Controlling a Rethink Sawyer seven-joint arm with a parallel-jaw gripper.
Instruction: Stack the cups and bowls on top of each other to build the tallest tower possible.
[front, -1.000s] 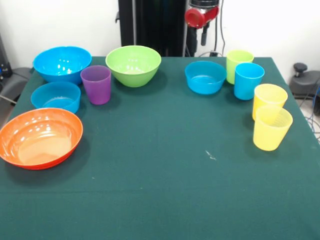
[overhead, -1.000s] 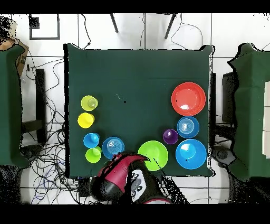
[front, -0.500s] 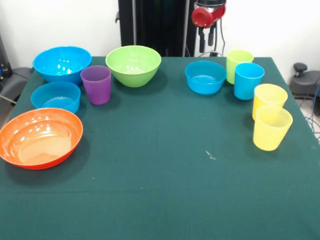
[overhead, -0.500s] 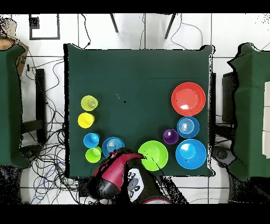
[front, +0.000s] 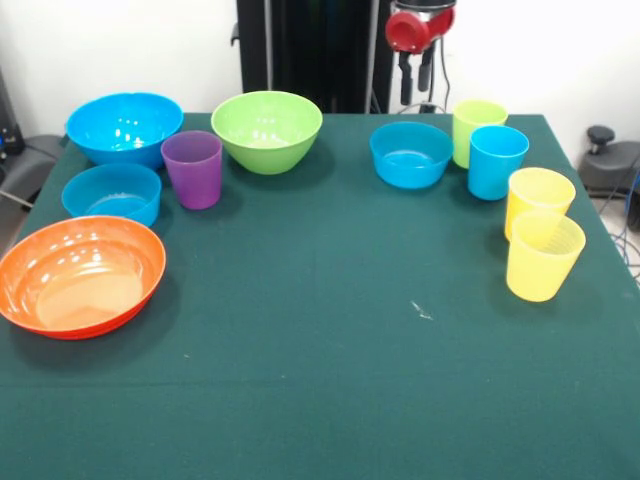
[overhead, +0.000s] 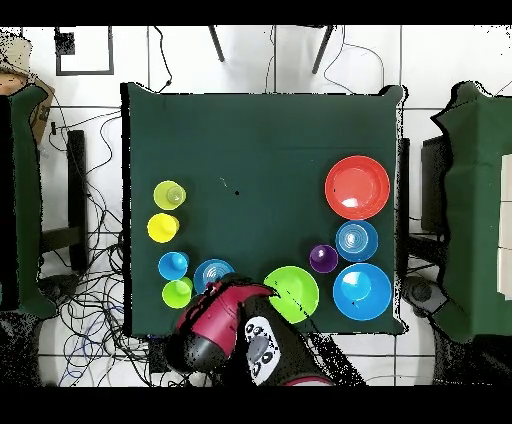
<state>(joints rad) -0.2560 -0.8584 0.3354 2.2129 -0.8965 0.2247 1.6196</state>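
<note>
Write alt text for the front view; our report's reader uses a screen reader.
Nothing is stacked: bowls and cups stand apart on a green table, with the orange bowl, purple cup and two blue bowls at left, and two yellow cups at right. The gripper hangs above the table near the far edge.

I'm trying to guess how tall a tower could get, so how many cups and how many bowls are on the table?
Cups: 5 (purple, lime green, blue, two yellow)
Bowls: 5 (orange, lime green, large blue, two smaller blue)
Total: 10

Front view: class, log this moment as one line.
stage: nothing stacked | gripper: behind small blue bowl, empty | purple cup: upright on table
</note>
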